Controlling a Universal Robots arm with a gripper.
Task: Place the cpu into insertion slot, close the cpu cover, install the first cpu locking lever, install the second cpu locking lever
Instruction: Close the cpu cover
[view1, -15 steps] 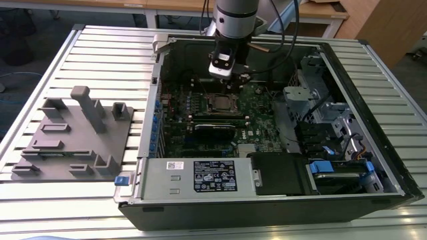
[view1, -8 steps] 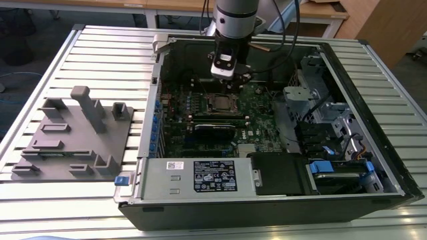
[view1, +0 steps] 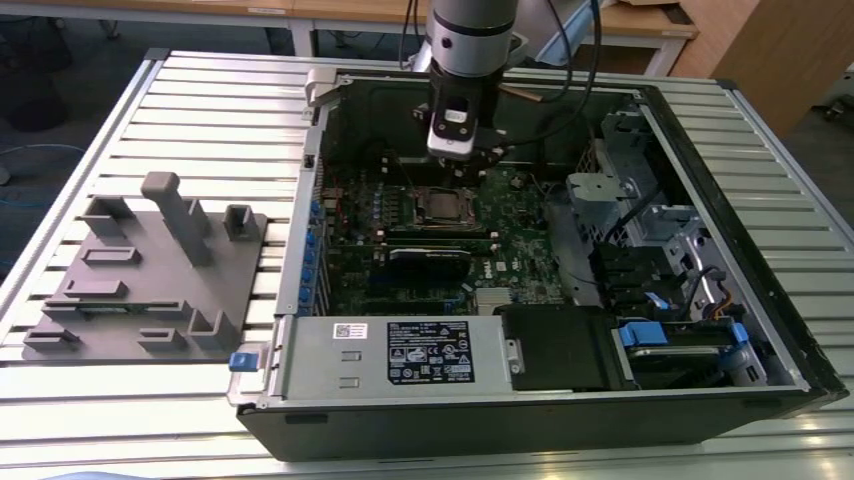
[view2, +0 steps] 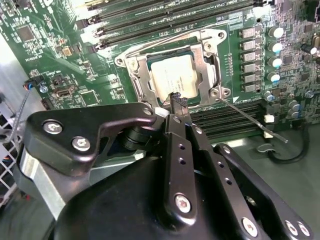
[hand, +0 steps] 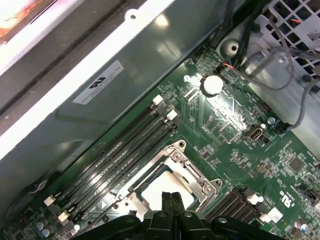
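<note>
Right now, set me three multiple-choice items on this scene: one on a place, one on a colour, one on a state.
1. Where is the cpu? A in the insertion slot; B on the grey rack; C beside the case.
2. The circuit board is: A blue; B green; C red.
3. The gripper is: A wide open; B shut; C holding a cable.
Answers: A, the cpu lies within the slot's metal rim; B, green shows all around the slot; B, the fingertips touch in both wrist views.
</note>
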